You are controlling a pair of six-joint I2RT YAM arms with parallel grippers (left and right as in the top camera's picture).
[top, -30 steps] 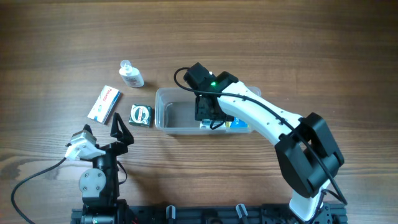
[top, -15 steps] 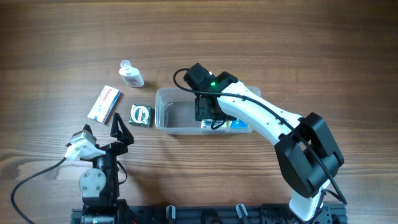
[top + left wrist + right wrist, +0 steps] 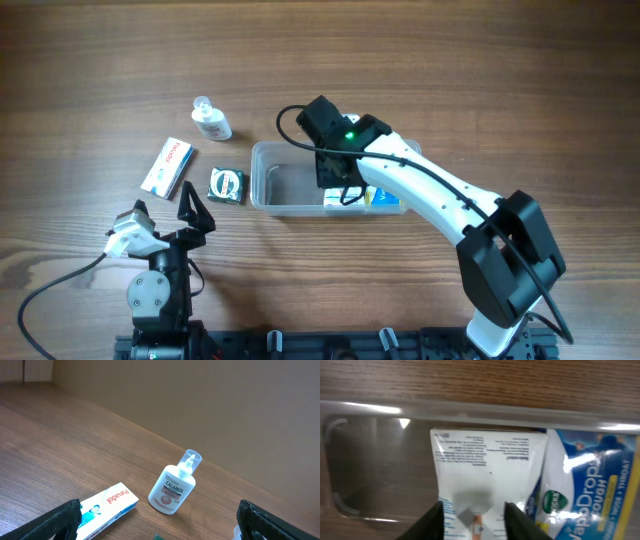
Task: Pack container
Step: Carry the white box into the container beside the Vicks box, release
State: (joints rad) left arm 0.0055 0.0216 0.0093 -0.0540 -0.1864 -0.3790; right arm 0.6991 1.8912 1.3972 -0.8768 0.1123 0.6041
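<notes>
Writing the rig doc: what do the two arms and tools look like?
Right arm: white links, black joints, lit green LED near the wrist, thin black cable along it. Left arm: black, round grey joint cover, white block at its side, black cable trailing left. Right tool and left tool: black fingers.
</notes>
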